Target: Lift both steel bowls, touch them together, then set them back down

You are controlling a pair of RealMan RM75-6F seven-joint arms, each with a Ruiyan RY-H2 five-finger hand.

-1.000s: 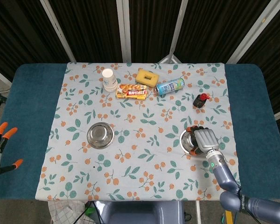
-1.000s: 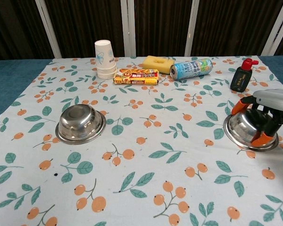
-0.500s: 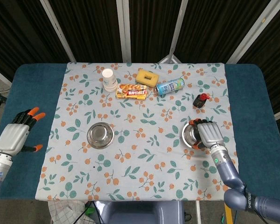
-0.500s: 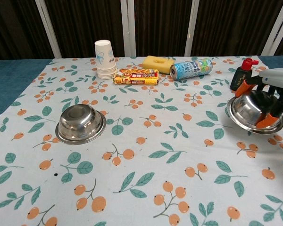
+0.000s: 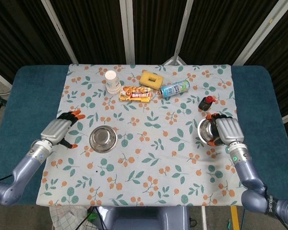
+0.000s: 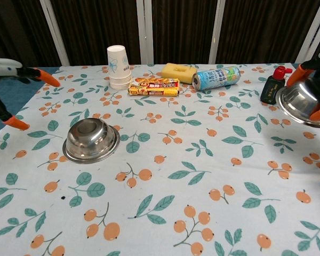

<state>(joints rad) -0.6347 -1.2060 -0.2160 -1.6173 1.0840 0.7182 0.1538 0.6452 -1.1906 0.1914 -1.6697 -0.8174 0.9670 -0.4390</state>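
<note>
Writing shows on the snack packet [image 5: 135,94] and the lying can [image 5: 174,88] at the upper centre, but it is too small to read. The right hand [image 5: 226,130] grips the right steel bowl [image 6: 303,104] at the right edge of the frame, lifted and tilted, near the dark bottle [image 6: 271,84]. The left hand [image 5: 60,130], fingers spread and holding nothing, hovers just left of the left steel bowl [image 5: 103,138], which sits on the bench [image 5: 149,158]. Open floral cloth lies between the bowls and along the lower frame.
</note>
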